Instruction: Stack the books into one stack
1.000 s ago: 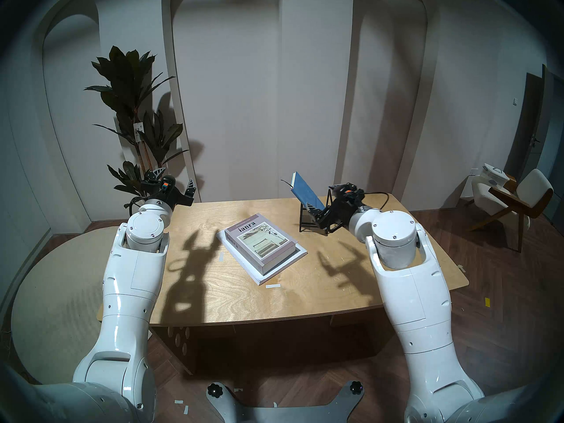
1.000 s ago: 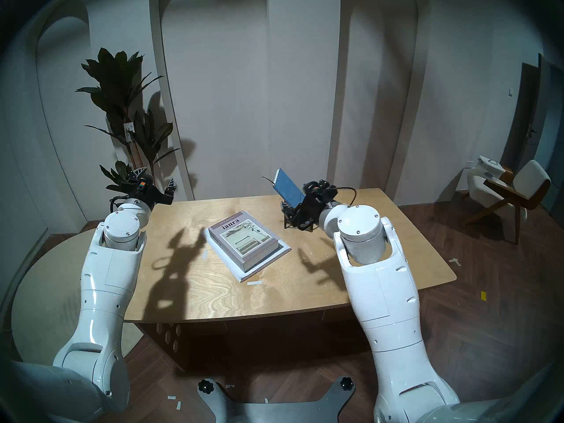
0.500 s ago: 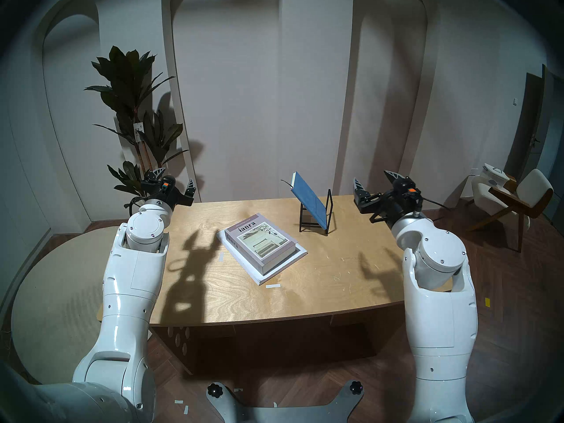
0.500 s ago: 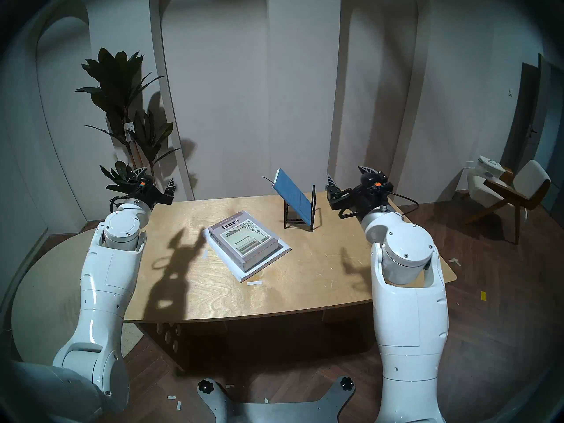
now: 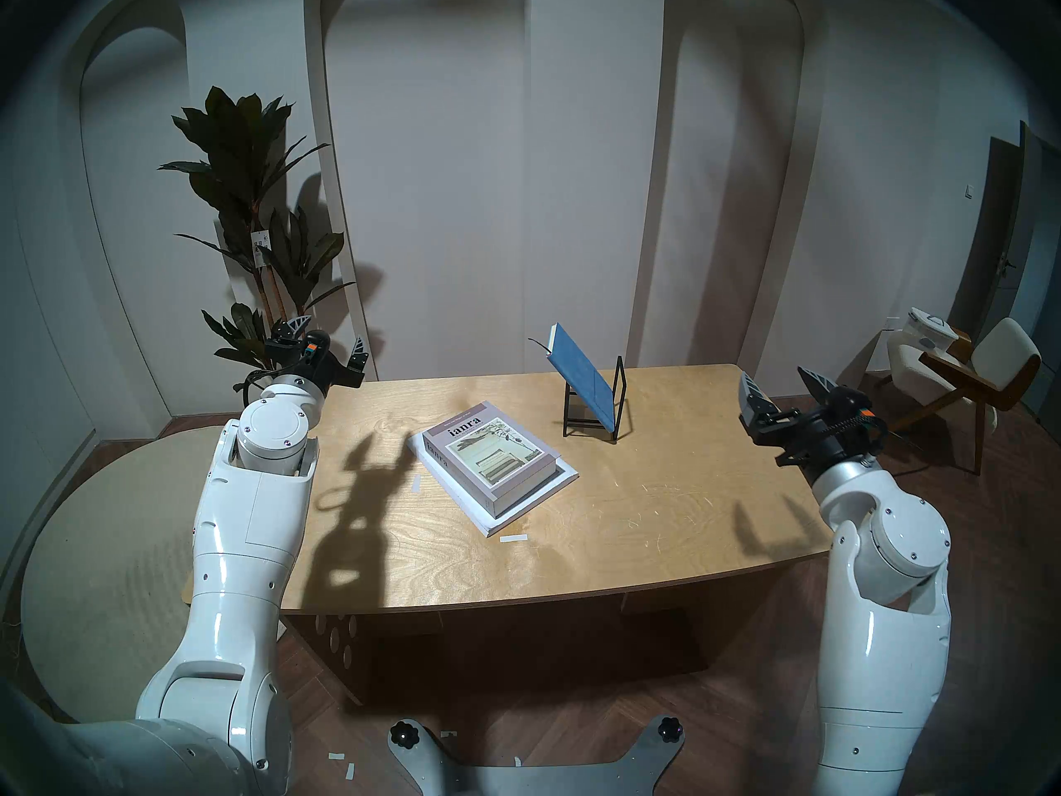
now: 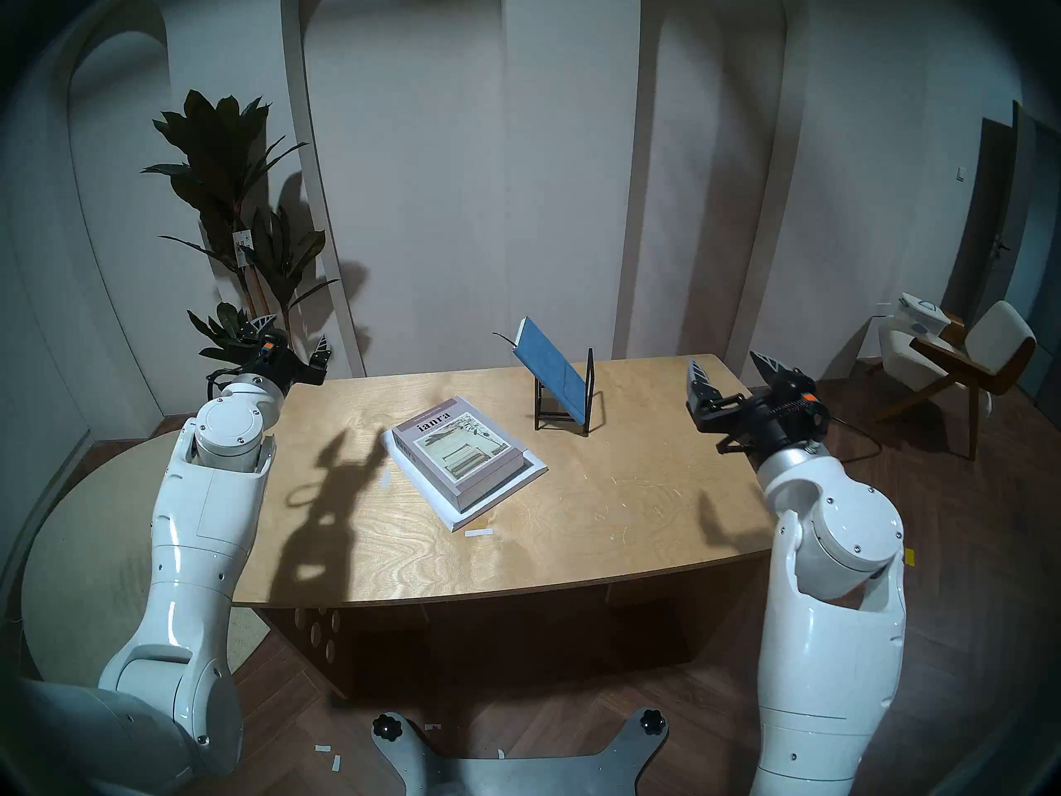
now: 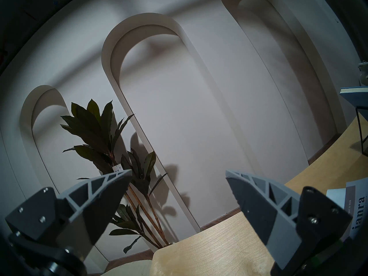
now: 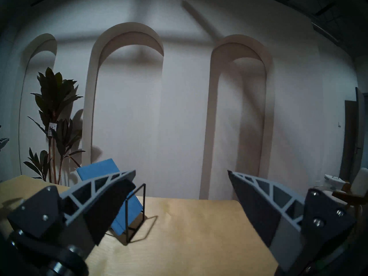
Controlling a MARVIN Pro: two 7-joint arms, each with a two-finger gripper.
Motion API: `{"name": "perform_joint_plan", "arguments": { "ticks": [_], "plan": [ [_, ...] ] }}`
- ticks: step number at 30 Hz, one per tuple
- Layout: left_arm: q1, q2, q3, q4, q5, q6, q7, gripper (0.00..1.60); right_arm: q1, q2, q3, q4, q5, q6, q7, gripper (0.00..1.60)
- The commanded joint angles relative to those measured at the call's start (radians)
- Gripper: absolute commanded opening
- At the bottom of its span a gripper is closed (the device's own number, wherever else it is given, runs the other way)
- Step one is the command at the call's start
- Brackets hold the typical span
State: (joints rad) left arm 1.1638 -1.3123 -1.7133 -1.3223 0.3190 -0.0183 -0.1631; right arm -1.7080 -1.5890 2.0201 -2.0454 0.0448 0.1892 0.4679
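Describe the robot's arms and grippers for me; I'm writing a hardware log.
Both arms are glossy white rounded shells with small dark screws and silvery wrist collars. The left gripper and right gripper are black, each with two grey pointed fingers ribbed with triangular cutouts, an orange mark and a black cable.

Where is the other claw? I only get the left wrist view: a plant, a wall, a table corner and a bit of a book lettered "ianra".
Observer: The right claw hangs open by the right edge of the table and holds nothing.
Operator: Is that ianra book lying on anything?
Observer: Yes. The ianra book lies flat on a wider white book.
Operator: And the blue thing at the edge of my picture?
Observer: That is a blue book. It leans tilted in a black wire rack, apart from the other two.
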Motion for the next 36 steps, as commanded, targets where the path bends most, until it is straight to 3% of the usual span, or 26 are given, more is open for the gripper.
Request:
{"name": "perform_joint_plan", "arguments": {
  "ticks": [1, 3, 9, 22, 25, 28, 36],
  "plan": [
    [-0.021, 0.003, 0.000, -0.024, -0.003, 0.001, -0.003, 1.60, 0.034, 0.060, 0.024, 0.085, 0.022, -0.099, 0.053, 1.60],
    [-0.021, 0.004, 0.000, -0.023, -0.003, 0.000, -0.002, 1.60, 0.067, 0.078, 0.007, 0.123, -0.019, -0.134, 0.038, 1.60],
    [-0.021, 0.004, 0.001, -0.022, -0.004, -0.001, -0.002, 1.60, 0.149, 0.121, -0.001, 0.234, 0.001, -0.147, 0.067, 1.60],
    [-0.021, 0.006, 0.002, -0.024, -0.006, 0.002, -0.002, 1.60, 0.146, 0.132, 0.010, 0.244, 0.002, -0.191, 0.091, 1.60],
    [-0.016, 0.025, 0.017, -0.014, 0.008, -0.085, 0.009, 1.60, 0.152, 0.139, 0.021, 0.256, 0.007, -0.163, 0.096, 1.60],
    [-0.004, 0.063, 0.059, -0.045, 0.073, -0.140, 0.040, 1.60, 0.160, 0.167, 0.021, 0.276, 0.021, -0.094, 0.136, 1.60],
    [0.015, 0.158, 0.166, -0.115, 0.296, -0.277, 0.127, 1.60, 0.165, 0.167, 0.025, 0.279, 0.020, -0.078, 0.146, 1.60]
  ]
}}
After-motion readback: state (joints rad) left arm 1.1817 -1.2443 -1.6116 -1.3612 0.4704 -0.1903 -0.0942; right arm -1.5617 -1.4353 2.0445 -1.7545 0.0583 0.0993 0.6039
